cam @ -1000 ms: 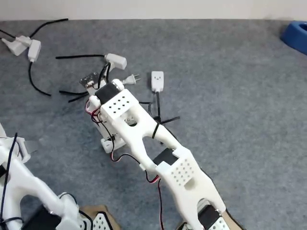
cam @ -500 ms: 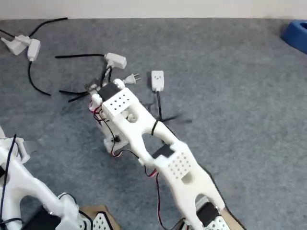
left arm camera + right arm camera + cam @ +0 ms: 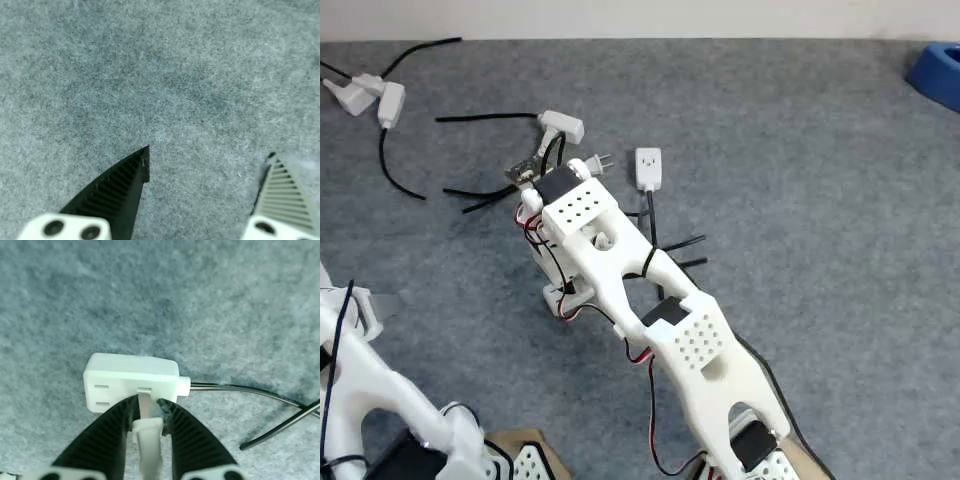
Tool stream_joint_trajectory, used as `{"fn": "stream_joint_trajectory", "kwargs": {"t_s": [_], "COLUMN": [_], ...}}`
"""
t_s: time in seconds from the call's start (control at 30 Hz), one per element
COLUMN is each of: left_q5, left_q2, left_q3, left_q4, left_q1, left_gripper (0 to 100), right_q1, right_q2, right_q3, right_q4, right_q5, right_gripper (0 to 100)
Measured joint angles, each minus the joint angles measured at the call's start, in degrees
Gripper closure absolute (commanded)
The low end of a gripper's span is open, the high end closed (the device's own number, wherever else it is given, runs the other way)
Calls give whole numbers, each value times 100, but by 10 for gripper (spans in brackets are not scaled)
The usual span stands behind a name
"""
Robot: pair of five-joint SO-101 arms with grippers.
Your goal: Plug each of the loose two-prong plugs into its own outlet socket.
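From the high view I count one loose two-prong plug lying near a white socket. A second socket block sits just past my right arm, and two white pieces touch at far left.

On the left wrist view, the left gripper gapes over grey carpet.

On the right wrist view, the right gripper is clamped on a white plug, its prong against a corded socket block.
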Motion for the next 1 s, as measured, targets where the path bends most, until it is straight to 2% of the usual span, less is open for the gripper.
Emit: {"fn": "stream_joint_trajectory", "kwargs": {"t_s": [0.37, 0.6, 0.87, 1.0], "left_q5": [0, 0, 0, 0], "left_q2": [0, 0, 0, 0], "left_q3": [0, 0, 0, 0], "left_q4": [0, 0, 0, 0], "left_q1": [0, 0, 0, 0], "left_gripper": [652, 652, 652, 652], "right_q1": [53, 88, -35, 132], "right_q2": [-607, -1029, -1055, -1644], "right_q3": [105, 949, 1090, 1741], "right_q4": [62, 62, 62, 62], "right_q5": [62, 70, 70, -26], "right_gripper": [971, 658, 649, 649]}}
